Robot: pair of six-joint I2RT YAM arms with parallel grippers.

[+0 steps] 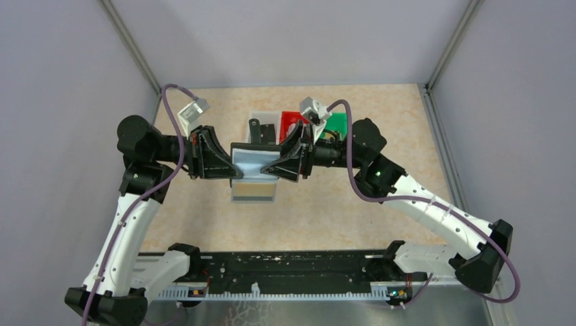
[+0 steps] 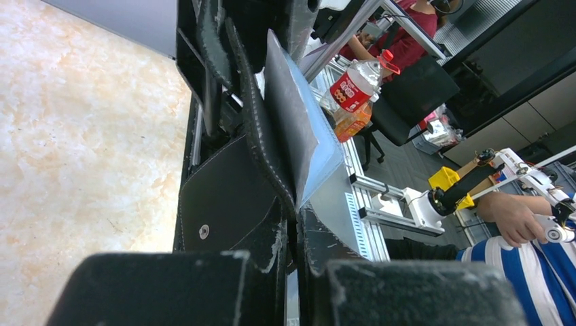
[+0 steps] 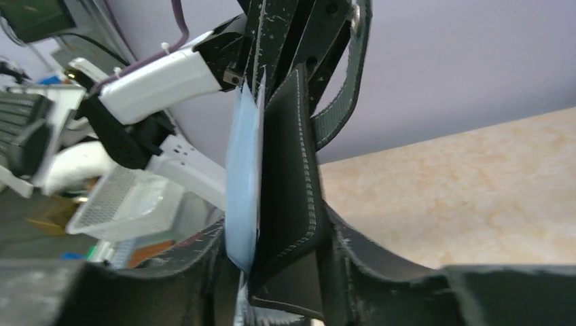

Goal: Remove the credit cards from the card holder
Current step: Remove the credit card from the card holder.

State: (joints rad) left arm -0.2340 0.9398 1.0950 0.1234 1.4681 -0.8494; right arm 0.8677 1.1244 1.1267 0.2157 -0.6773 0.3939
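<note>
Item: small black folding leather card holder (image 1: 255, 161), pale-blue panels, spread open | Location: aloft mid-worktop, nearer far edge | Grip: left arm's fingers (image 1: 217, 159) clamp one flap, right arm's fingers (image 1: 292, 157) closing around opposite flap | Progress: gold-tan and silvery flat credit cards (image 1: 253, 185) apparently not yet out.

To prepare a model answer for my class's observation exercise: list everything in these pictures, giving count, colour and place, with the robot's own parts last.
card holder: one, black with a pale blue-grey inner panel, held above the table between both tools.
credit cards: at least two showing, one gold-tan and one silvery grey, just below the holder in the top view; hanging or lying, cannot tell.
white bin: one, behind the holder, something black inside.
red bin: one, right of the white bin.
green bin: one, right of the red bin.
table: one, beige marbled.
bottle: one, clear with a red label, background of the left wrist view.
left tool: one, black, shut on the holder's left edge.
right tool: one, black, partly open, closing around its right edge.
</note>
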